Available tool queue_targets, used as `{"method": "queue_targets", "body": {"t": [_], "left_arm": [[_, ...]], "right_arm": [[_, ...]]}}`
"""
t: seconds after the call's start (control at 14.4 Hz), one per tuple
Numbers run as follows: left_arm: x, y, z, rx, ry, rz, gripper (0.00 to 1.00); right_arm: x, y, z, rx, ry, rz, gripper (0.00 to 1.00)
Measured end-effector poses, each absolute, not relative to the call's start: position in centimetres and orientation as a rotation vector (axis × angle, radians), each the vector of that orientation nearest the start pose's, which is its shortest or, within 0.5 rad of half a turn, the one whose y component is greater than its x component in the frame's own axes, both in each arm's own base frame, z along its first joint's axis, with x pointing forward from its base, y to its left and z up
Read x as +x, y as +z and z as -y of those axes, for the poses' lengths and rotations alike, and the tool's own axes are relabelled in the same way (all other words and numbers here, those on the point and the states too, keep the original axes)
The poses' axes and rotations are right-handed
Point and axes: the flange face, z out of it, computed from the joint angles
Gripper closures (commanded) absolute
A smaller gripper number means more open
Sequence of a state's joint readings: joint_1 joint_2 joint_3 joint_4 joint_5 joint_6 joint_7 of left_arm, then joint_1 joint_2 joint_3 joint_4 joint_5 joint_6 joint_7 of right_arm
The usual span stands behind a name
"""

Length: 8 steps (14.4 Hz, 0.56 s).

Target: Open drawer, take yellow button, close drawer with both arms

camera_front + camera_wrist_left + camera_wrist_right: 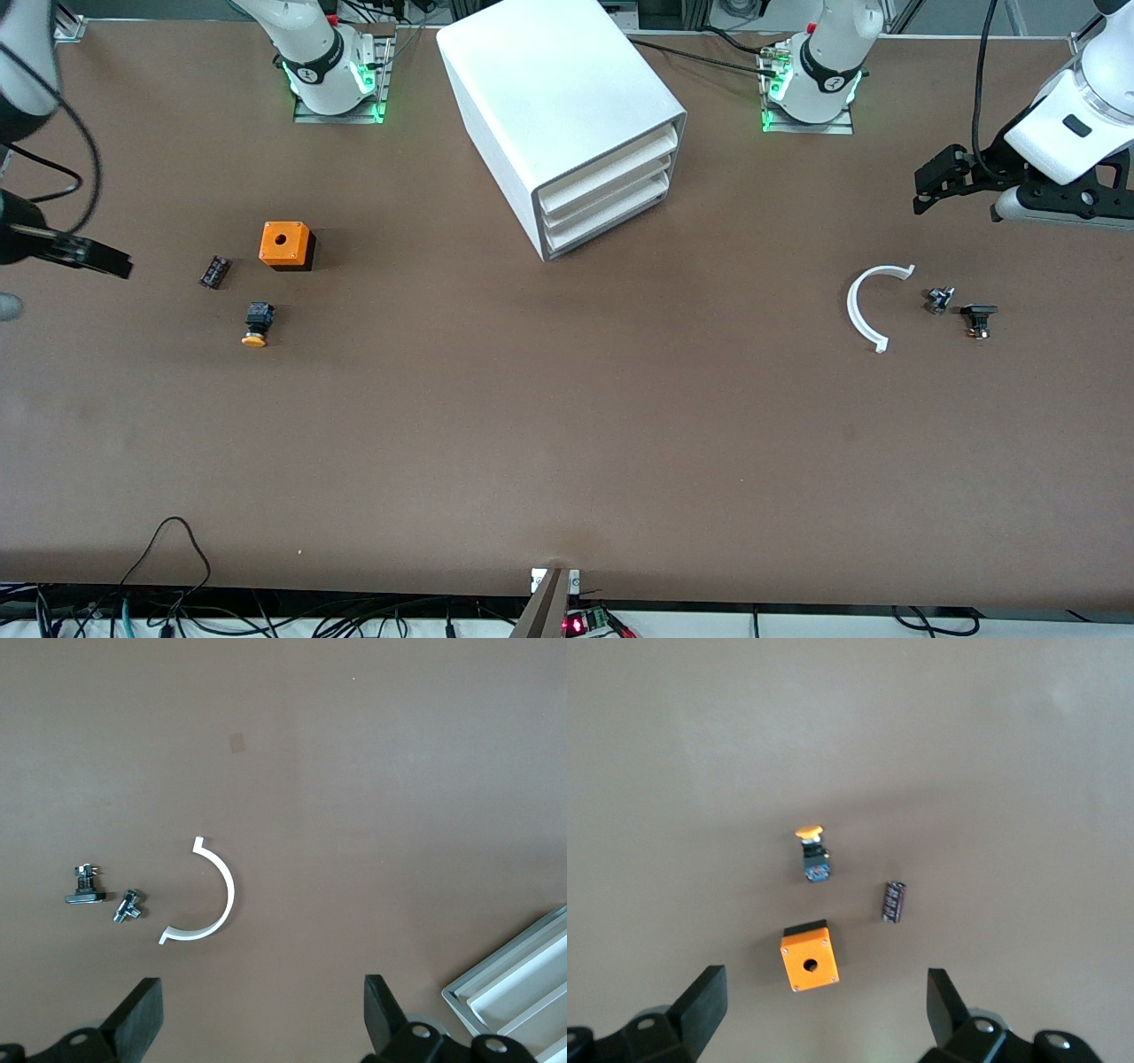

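The white cabinet (567,97) stands at the middle of the table, between the two arm bases. Its uppermost drawer (611,164) is shut, flush with the two below. The button (257,323), black with an orange cap, lies on the table toward the right arm's end; it also shows in the right wrist view (813,855). My right gripper (106,261) hangs open and empty above that end of the table; in its wrist view (827,988) the fingers stand wide apart. My left gripper (930,190) hangs open and empty above the left arm's end, as its wrist view (261,992) shows.
An orange cube with a hole (285,245) and a small black ribbed block (214,271) lie beside the button. A white C-shaped ring (873,306) and two small metal parts (939,299) (979,319) lie under the left gripper. A cabinet corner (523,992) shows in the left wrist view.
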State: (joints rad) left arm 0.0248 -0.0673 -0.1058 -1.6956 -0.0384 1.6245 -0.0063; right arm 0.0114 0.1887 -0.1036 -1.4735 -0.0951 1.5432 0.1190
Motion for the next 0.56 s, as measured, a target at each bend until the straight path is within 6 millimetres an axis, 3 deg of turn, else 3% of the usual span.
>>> {"method": "queue_targets", "body": {"t": [0.14, 0.56], "left_arm": [[54.0, 60.5, 4.9, -3.172, 0.017, -0.115, 0.0], [54.0, 60.2, 4.9, -3.172, 0.058, -0.115, 0.0]], "right_arm": [[58.8, 56.2, 6.9, -3.216, 0.192, -0.342, 0.0], [57.9, 55.6, 5.4, -3.191, 0.055, -0.208, 0.0]]}}
